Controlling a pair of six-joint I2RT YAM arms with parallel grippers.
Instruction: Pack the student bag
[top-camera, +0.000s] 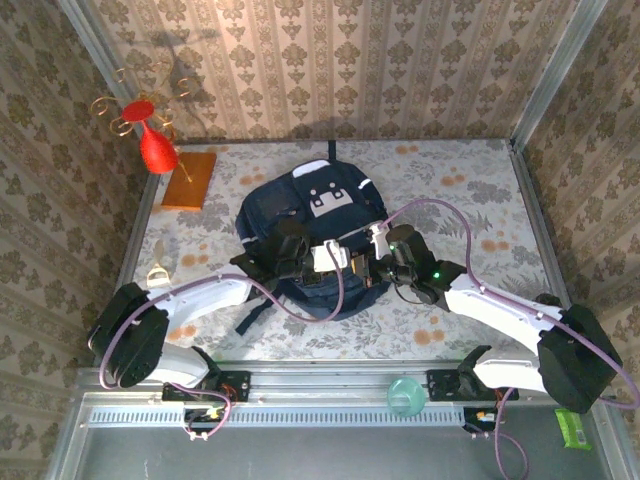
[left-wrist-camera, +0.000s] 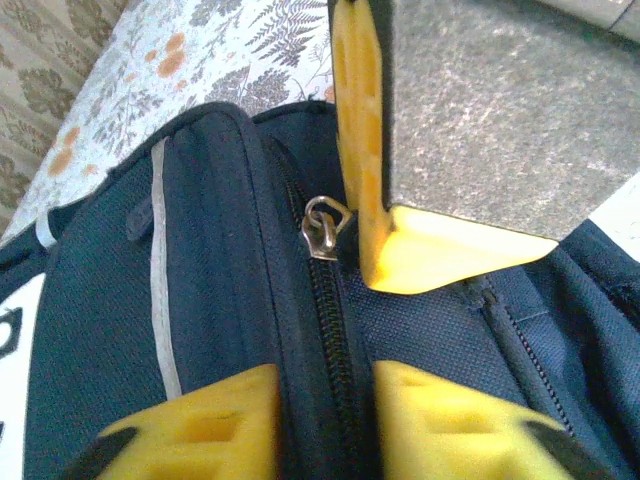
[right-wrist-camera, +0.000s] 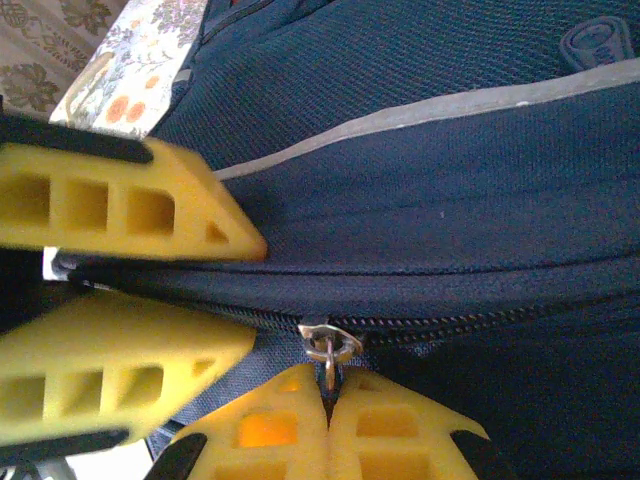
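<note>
The right gripper (right-wrist-camera: 328, 388) is pinched closed on the metal zipper pull (right-wrist-camera: 330, 348) of the student bag (top-camera: 285, 205). Just left of it, the left gripper (left-wrist-camera: 325, 385) stands narrow, its fingers pressed against either side of the bag's zip seam. Both sit at the bag's near edge. The bag lies in the middle of the table (top-camera: 460, 170).

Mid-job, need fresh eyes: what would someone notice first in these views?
The big navy student bag lies in the centre of the top view, with both arms meeting at its near edge. There the right tool is shut on the metal zip pull, while the left tool pinches the zip seam just beside it. A bright red ornament stands at the far left.
</note>
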